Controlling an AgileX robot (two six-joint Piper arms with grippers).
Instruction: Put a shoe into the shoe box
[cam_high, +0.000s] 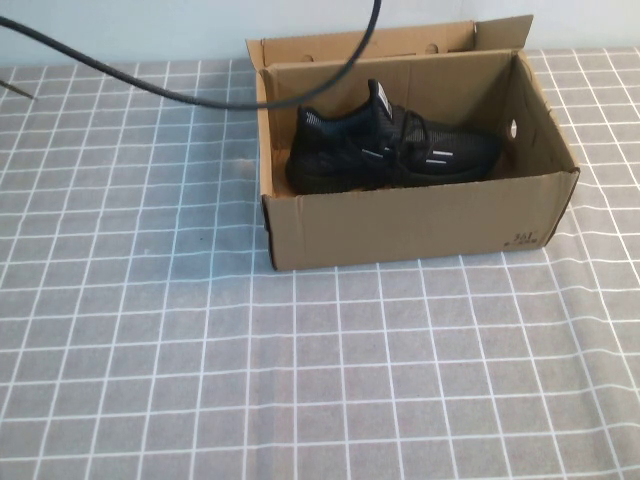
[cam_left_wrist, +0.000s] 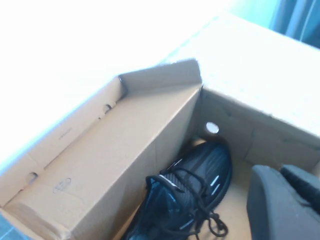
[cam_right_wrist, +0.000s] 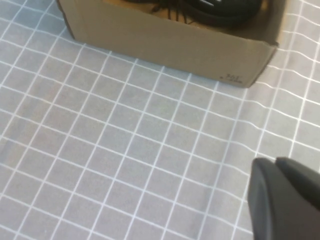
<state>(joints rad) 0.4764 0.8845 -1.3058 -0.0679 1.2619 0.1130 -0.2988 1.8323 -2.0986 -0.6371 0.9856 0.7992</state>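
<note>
Shoe (cam_high: 390, 150) is being seen lying inside the shoe box (cam_high: 420, 225), far centre, long axis left-right, toe rightward | left gripper (cam_left_wrist: 285, 200) is being held above the box, nearer the shoe, fingers shut | right gripper (cam_right_wrist: 285, 195) is being held over the near tablecloth (cam_high: 200, 360), fingers likewise shut

Overhead and wrists — shoe box (cam_high: 400, 225) shared

small dark print on shoe box (cam_high: 420, 225) corner — too small to read
</note>
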